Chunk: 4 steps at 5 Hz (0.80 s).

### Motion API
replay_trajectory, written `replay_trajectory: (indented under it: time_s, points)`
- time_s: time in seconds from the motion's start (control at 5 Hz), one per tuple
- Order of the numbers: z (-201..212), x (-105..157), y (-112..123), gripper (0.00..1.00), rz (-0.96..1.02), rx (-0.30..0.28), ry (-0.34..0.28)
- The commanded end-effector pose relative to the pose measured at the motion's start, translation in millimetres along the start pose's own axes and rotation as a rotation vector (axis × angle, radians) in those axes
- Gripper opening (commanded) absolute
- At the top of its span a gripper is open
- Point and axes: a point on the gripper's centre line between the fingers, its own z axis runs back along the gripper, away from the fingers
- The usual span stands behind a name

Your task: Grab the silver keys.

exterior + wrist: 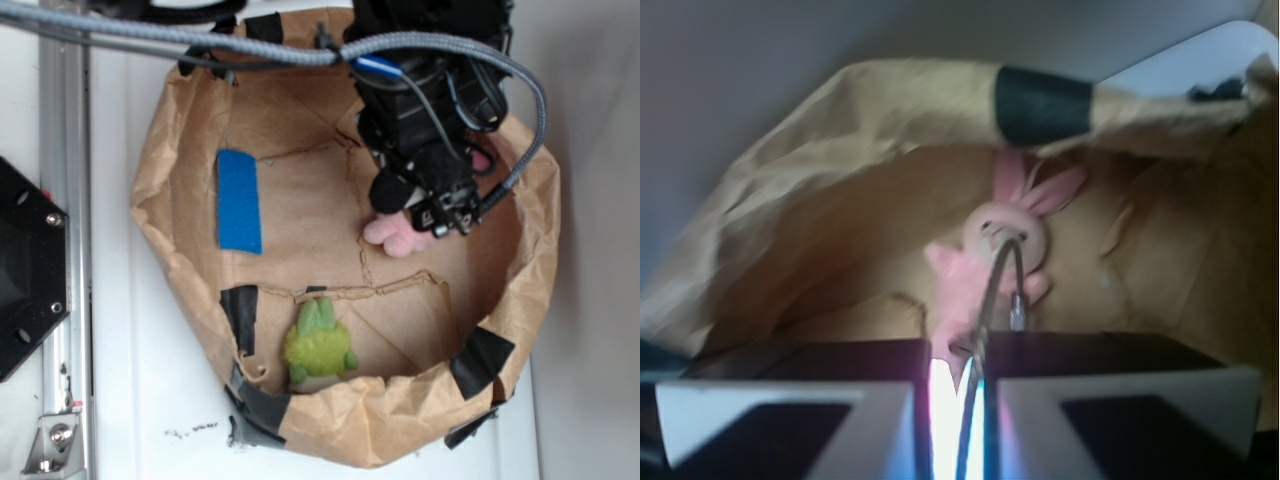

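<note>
One thin wire ring (1002,275) is all I can make out of the silver keys (992,300): a grey loop arching up from the narrow slit between my fingers (790,410), a small metal clasp on its right side. The flat key blades are hidden below, inside my gripper (965,400), whose jaws are nearly pressed together and clamp the ring. In the exterior view my arm blocks the keys altogether. Just behind the ring lies a soft pink bunny toy (1005,235), blurred, ears pointing at the crumpled wall of the brown paper bag (400,425). The bag's rolled rim is patched with black tape (485,362). On its creased floor sit a fuzzy green plush (318,345) and a flat blue felt rectangle (239,200).
</note>
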Motion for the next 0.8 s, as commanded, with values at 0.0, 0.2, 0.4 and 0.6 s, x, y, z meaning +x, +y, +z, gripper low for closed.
replay_trajectory:
  time_s: [0.0,0.2,0.4,0.6]
  points:
    - [11,-11,4,0.00,-0.112,0.045,-0.082]
    - [9,-18,8,0.00,-0.122,0.111,-0.082]
    - [10,-24,16,0.00,-0.155,0.180,-0.124]
    - [9,-25,19,0.00,-0.151,0.192,-0.124]
